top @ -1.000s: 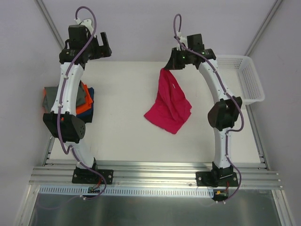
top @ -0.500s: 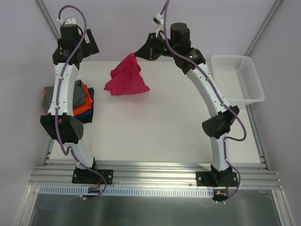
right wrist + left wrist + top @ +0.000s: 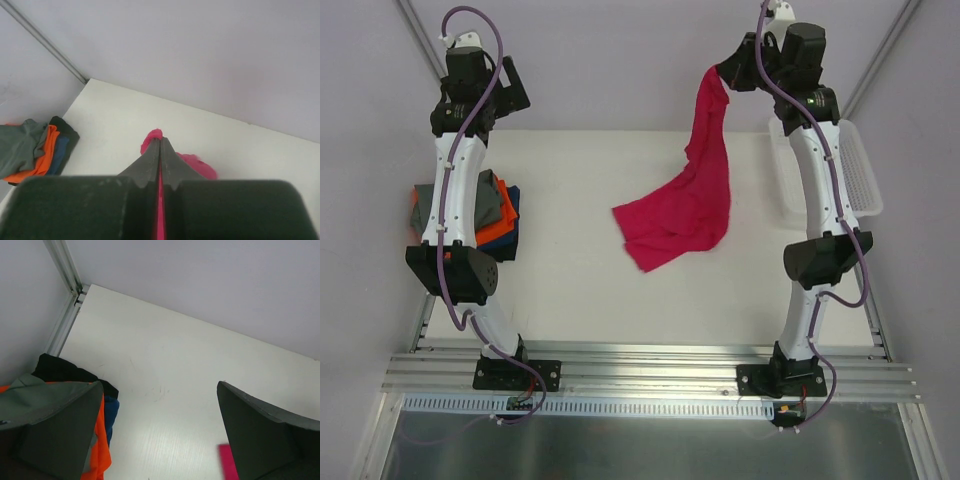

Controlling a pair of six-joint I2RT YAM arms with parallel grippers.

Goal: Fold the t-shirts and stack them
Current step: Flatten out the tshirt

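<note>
T-shirt (image 3: 695, 200) in magenta hangs from clamped right gripper (image 3: 724, 76); left gripper (image 3: 157, 405) gapes.

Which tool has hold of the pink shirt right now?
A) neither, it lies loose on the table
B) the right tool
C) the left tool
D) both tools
B: the right tool is shut on an edge of the pink shirt, which hangs down from it, while the left tool stands open with nothing in it.
</note>
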